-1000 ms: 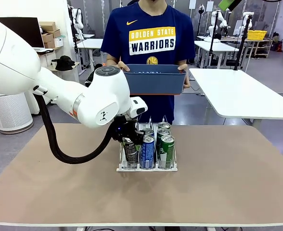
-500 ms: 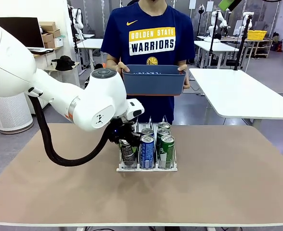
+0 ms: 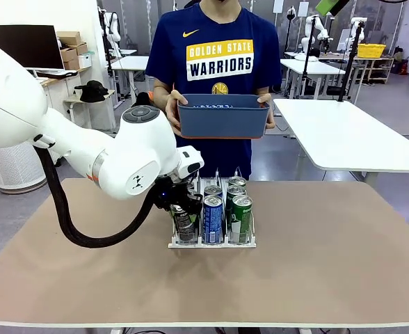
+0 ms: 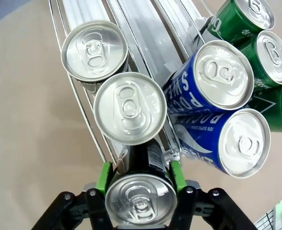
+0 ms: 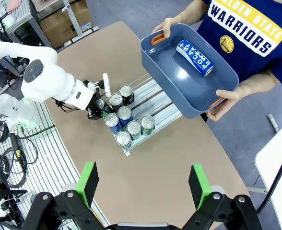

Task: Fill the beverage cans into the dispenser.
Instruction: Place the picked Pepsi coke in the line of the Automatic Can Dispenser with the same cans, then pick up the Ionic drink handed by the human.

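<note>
Clear plastic dispenser sits about mid-way across the tan table and it's pretty loaded already. There are three green cans in one outer lane and two blue cans in the middle lane. The other outer lane has a black can at the end nearest the robot, with two more dark cans lined up behind it. That black can is standing upright, and the left gripper is on it from above with its green pads snug against both sides, so it looks clamped. Can't tell if the can is sitting all the way down on the white base. Across the table a person holds a blue-grey tub with both hands, up off the tabletop. A spare blue can lies on its side inside the tub. The right gripper hangs high over the whole setup, fingers spread wide with nothing between them.
</note>
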